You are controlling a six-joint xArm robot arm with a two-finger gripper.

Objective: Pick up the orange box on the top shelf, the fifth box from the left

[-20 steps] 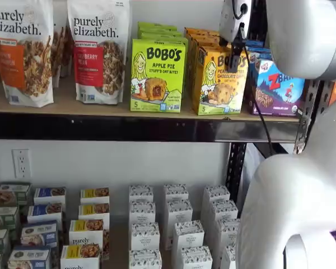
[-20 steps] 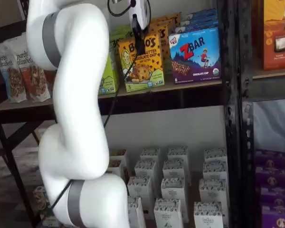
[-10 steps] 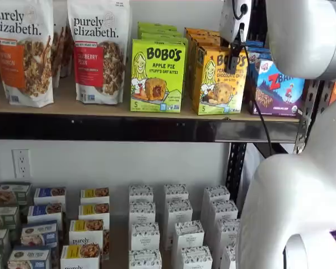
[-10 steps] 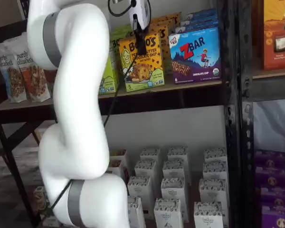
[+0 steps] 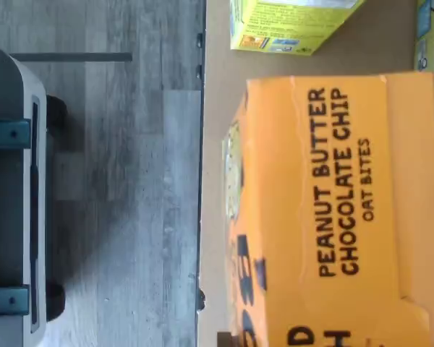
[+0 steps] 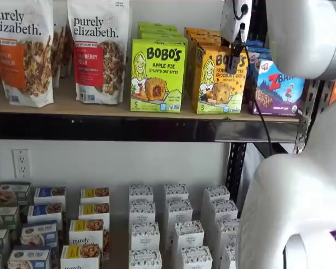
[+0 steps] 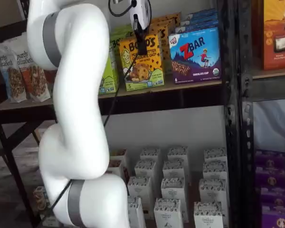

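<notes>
So the gripper (image 7: 140, 42) looks clamped on the orange box (image 7: 141, 62), top edge, twelve o'clock. Box sits on the top shelf (image 6: 129, 128), lift not done yet.
</notes>
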